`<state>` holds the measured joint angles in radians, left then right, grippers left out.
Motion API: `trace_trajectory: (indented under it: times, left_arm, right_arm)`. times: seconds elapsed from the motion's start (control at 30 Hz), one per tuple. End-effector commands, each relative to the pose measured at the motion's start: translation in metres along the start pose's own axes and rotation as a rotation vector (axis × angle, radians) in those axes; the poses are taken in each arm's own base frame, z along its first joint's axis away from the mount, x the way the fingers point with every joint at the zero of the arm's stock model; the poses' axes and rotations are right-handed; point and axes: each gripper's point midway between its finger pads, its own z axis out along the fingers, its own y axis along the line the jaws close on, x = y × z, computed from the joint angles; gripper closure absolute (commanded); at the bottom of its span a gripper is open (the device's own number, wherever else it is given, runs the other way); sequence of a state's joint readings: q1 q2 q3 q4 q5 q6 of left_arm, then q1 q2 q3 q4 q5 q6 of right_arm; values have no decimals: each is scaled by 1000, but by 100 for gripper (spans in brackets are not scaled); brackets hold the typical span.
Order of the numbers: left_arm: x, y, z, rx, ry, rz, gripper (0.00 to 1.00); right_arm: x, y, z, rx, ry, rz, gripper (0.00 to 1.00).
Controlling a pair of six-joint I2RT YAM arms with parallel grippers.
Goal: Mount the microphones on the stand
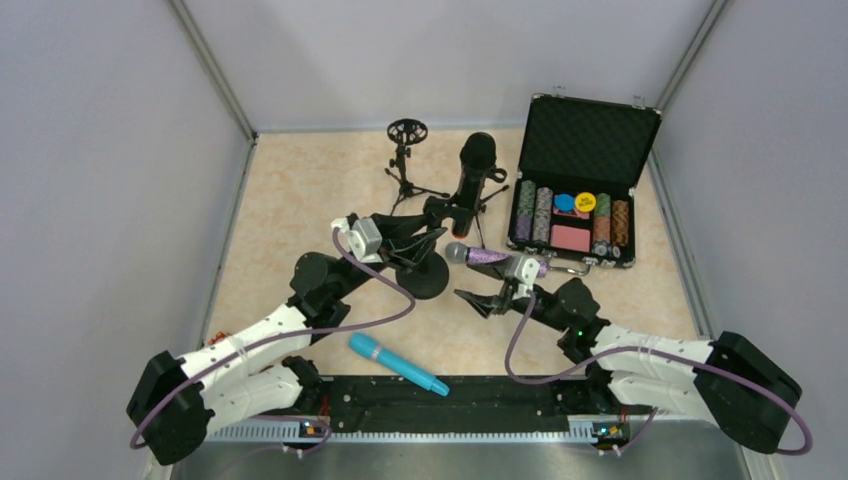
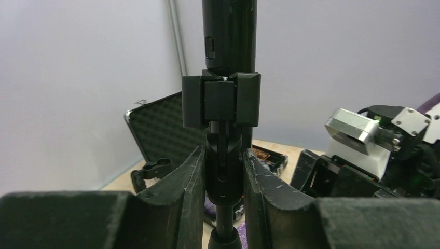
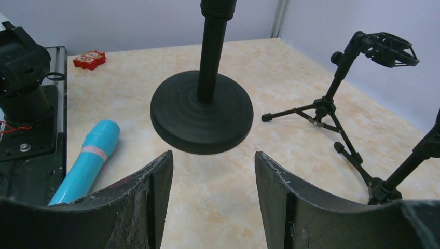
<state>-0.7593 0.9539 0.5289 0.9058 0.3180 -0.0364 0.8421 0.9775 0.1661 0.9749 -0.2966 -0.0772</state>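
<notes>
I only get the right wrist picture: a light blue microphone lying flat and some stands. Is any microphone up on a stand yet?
Observer: Yes, the black microphone stands upright in the clip of a stand.
Operator: Is anything holding it?
Observer: The left gripper is shut on that stand just below the clip.
Operator: What else am I missing?
Observer: An open case of poker chips at the far right of the table.

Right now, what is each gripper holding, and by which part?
The left gripper is shut on the microphone stand at its swivel joint, just under the clip gripping the black microphone. The right gripper is open, nothing between its fingers.
</notes>
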Motion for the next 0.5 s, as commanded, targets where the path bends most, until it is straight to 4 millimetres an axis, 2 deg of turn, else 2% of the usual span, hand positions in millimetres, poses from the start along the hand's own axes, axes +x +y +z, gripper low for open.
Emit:
trace_trajectory:
  times: [0.0, 0.2, 0.47]
  left_arm:
    - [-65, -15, 11, 90, -244, -10, 100]
    - [-59, -26, 23, 161, -231, -31, 100]
    - [-64, -43, 36, 226, -283, -60, 100]
  right_arm:
    - [-52, 1, 23, -38, -169, -11, 43]
    - [-67, -4, 35, -36, -196, -11, 44]
    - [-52, -4, 44, -45, -150, -2, 47]
